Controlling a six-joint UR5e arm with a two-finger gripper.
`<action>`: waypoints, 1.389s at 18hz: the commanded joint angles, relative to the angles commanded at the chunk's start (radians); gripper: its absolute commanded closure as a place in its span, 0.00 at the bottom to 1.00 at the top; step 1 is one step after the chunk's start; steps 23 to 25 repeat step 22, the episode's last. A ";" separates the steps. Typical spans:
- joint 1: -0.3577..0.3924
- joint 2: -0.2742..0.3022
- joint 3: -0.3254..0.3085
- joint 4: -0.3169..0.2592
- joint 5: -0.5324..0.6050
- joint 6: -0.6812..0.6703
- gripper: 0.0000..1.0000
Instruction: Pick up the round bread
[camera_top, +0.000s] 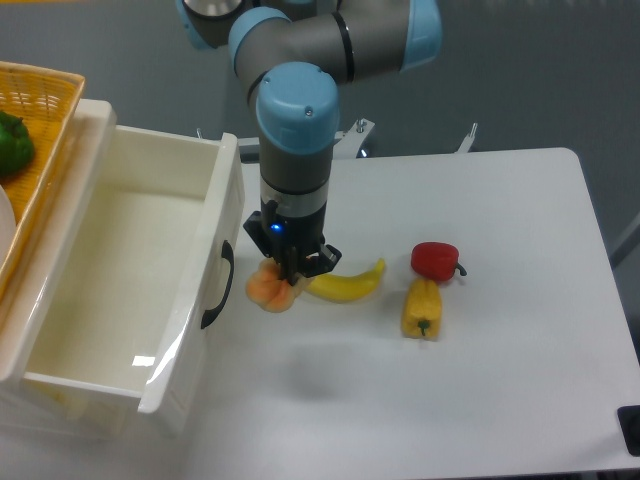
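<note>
The round bread (268, 290) is a small orange-tan lumpy bun held up above the white table, close to the drawer's front. My gripper (286, 276) points straight down and is shut on the bread's right side, hiding part of its top. A faint shadow lies on the table below and to the right of it.
An open white drawer (150, 280) with a black handle (218, 285) stands just left of the bread. A banana (348, 285), a yellow pepper (421, 309) and a red pepper (435, 260) lie to the right. A wicker basket (45, 130) with a green pepper (12, 142) sits at far left.
</note>
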 joint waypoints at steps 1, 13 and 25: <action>0.002 0.006 0.000 0.000 -0.005 0.000 0.90; 0.017 0.026 0.000 -0.009 -0.002 0.052 0.90; 0.064 0.034 -0.011 -0.031 -0.002 0.089 0.90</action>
